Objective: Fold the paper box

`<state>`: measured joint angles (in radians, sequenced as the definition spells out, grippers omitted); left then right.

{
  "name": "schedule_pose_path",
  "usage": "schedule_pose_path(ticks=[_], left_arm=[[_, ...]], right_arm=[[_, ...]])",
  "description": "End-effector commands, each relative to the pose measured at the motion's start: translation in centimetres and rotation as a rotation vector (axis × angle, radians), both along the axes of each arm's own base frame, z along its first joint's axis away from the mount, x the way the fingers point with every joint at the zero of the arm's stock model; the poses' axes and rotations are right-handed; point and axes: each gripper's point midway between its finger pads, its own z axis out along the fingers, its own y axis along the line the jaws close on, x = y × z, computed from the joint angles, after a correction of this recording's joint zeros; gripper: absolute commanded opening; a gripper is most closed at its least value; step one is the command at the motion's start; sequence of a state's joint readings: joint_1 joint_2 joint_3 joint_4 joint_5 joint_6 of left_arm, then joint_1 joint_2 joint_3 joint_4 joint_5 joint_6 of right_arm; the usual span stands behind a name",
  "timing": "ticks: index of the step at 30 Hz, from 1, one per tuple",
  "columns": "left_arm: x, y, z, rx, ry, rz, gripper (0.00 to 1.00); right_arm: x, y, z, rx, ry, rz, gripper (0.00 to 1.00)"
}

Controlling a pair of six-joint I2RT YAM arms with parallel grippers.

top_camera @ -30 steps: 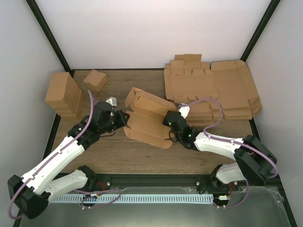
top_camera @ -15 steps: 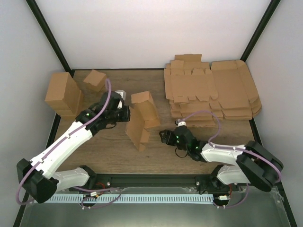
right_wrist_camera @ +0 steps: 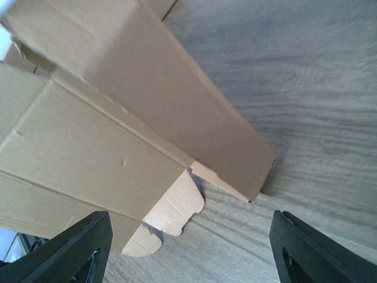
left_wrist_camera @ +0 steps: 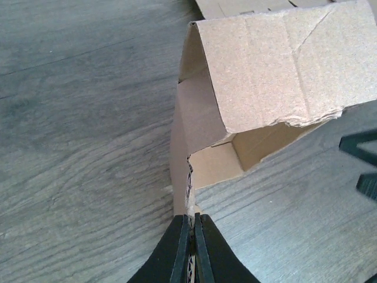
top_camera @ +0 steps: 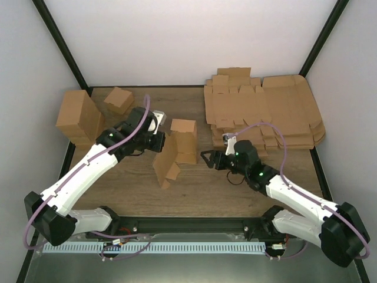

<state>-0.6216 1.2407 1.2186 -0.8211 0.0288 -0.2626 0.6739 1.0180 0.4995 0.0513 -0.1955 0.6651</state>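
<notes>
A wooden table (top_camera: 132, 191) holds a stack of large flat cardboard sheets (top_camera: 283, 112) at the back right and a tall cardboard block (top_camera: 76, 118) at the back left. Near the centre the paper box (top_camera: 175, 150), half-formed with loose flaps, stands up at a tilt. The left gripper (top_camera: 159, 141) is pinched closed on one thin edge of it. The right gripper (top_camera: 207, 159) hangs spread wide just beside it, touching nothing. With only that narrow hold, the carton could likely pivot, slip free or tear at its ragged edge. A push from the right arm might crush a panel instead of creasing it along a fold line.
</notes>
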Motion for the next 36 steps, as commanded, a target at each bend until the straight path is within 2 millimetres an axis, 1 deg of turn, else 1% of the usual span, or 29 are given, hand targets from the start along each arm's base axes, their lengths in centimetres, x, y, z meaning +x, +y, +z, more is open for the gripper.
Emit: schedule_pose_path(ticks=[1,6,9,12,13,15,16,20,23,26,27,30,36], left_arm=[[-1.0,-1.1,-0.3,0.012,0.029,-0.107,0.04],[-1.9,-2.1,-1.3,-0.003,0.047,-0.153,0.04],[-2.1,-2.3,-2.2,0.0,0.068,-0.166,0.04],[-2.3,-2.4,-2.5,-0.01,0.077,-0.173,0.04],[-2.3,-2.5,-2.4,-0.016,0.074,-0.174,0.04],[-2.4,-2.6,-2.3,-0.02,0.076,-0.18,0.04],[-2.4,-2.7,-2.2,-0.022,0.073,-0.184,0.04],[-2.5,-2.8,-2.4,-0.01,0.078,-0.193,0.04],[-2.6,-2.9,-2.5,-0.004,0.082,-0.2,0.04],[-2.6,-3.0,-2.5,-0.007,0.084,-0.206,0.04],[-2.7,-3.1,-2.5,-0.007,0.086,-0.208,0.04],[-2.8,-3.2,-2.5,-0.011,0.088,-0.215,0.04],[-3.0,-3.4,-2.4,-0.015,0.089,-0.226,0.04]], right_arm=[[0.0,-0.6,2.6,0.003,-0.015,0.065,0.77],[0.8,-1.0,4.3,0.007,-0.049,0.055,0.77],[1.1,-0.7,5.1,0.033,-0.059,0.07,0.78],[1.6,-0.6,5.9,0.038,-0.061,0.064,0.79],[1.7,-0.6,6.1,0.039,-0.066,0.063,0.81],[1.6,-0.6,6.9,0.047,-0.094,0.07,0.91],[1.6,-0.6,7.4,0.049,-0.115,0.072,0.93],[1.6,-0.9,8.4,0.033,-0.175,0.075,0.93],[2.2,-1.1,8.1,0.016,-0.151,0.044,0.91],[3.5,-2.2,6.8,-0.001,-0.086,-0.059,0.83],[3.5,-2.2,6.3,0.014,-0.071,-0.057,0.81],[3.4,-1.4,6.0,0.071,-0.053,-0.016,0.79],[3.6,-0.9,4.6,0.064,-0.019,0.006,0.78]])
